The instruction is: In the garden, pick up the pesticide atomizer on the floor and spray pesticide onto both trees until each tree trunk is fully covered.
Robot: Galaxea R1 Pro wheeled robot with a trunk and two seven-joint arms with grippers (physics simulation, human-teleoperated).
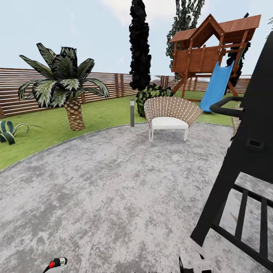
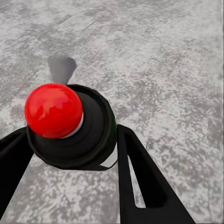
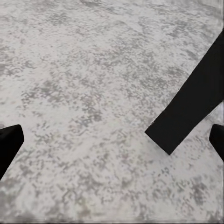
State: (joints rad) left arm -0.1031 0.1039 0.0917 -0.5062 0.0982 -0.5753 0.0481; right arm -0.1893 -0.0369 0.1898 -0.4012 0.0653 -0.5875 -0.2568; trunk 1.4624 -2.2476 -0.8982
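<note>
The pesticide atomizer [image 2: 70,126], a dark bottle with a round red top, sits between the two black fingers of my left gripper [image 2: 72,135], which is shut on it. It hangs over the grey stone floor [image 2: 163,56]. In the head view its red top [image 1: 52,264] peeks in at the bottom left edge. My right gripper [image 3: 114,140] is open over bare paving, with nothing between its fingers. A tree's ragged green crown [image 1: 185,17] rises behind the wooden play tower, and its trunk is hidden. The lawn and slat fence [image 1: 15,91] ring the garden.
A tall black metal frame [image 1: 246,163] stands close on the right. Ahead are a wicker chair [image 1: 170,115], a short lamp post [image 1: 132,112], a palm [image 1: 70,91], a black cypress [image 1: 139,45] and a play tower with a blue slide [image 1: 216,85]. Open paving [image 1: 113,189] lies ahead and left.
</note>
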